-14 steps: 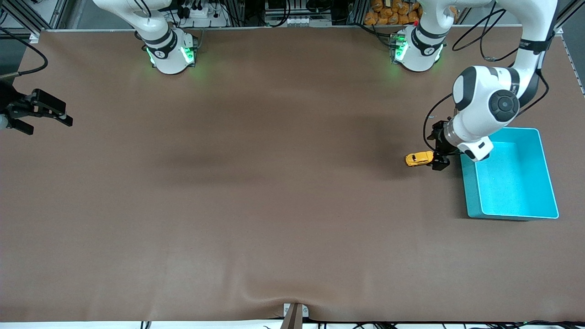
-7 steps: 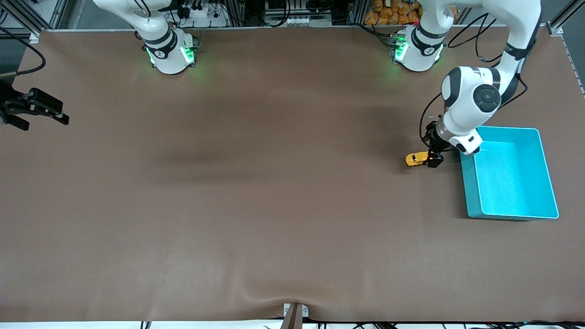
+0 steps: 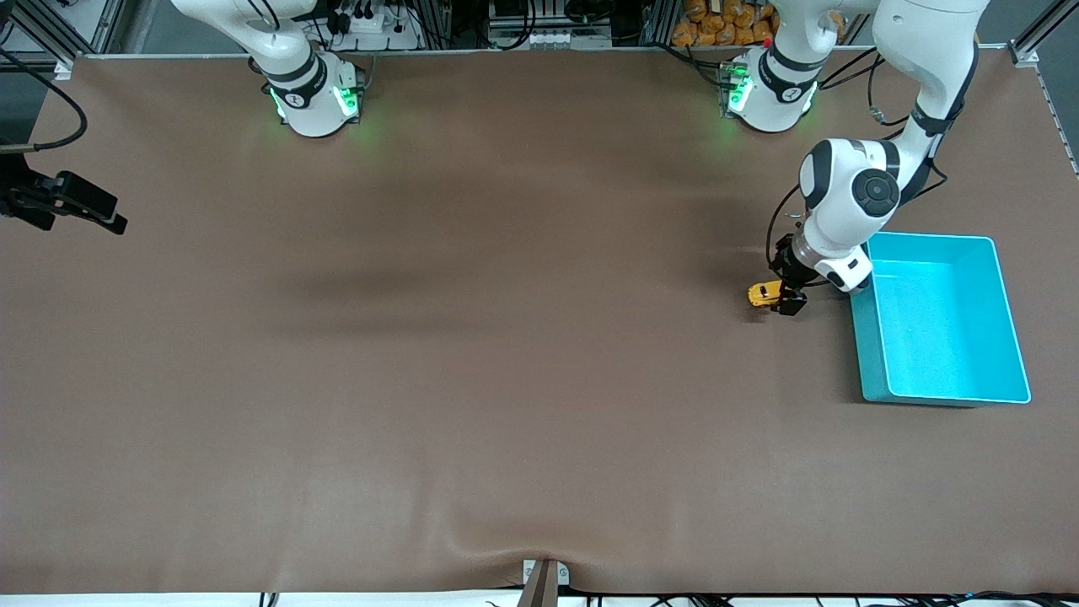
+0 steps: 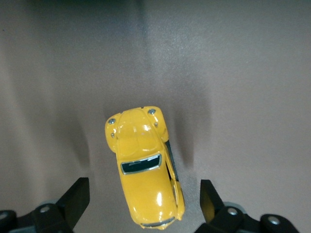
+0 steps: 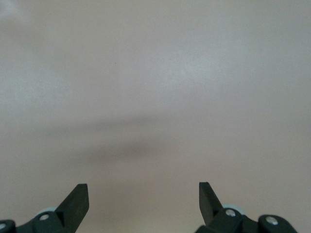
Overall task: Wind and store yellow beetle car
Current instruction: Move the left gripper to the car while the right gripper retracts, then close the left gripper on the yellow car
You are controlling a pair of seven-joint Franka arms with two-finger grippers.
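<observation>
The yellow beetle car [image 3: 765, 293] stands on its wheels on the brown table, beside the teal bin [image 3: 944, 396] toward the left arm's end. In the left wrist view the car [image 4: 145, 167] lies between my open fingers, with a gap on each side. My left gripper [image 3: 786, 297] is low over the car's end nearest the bin, open, touching nothing that I can see. My right gripper [image 3: 72, 206] is open and empty, held above the table's edge at the right arm's end; its wrist view [image 5: 143, 194] shows only bare table.
The teal bin has nothing in it and stands close to the car. A metal bracket [image 3: 544, 577] sits at the table's front edge. The arm bases [image 3: 316, 97] stand along the table's back edge.
My left gripper has come down over the car's end nearest the bin, so the car now shows shorter in the front view. The right gripper has turned slightly in place.
</observation>
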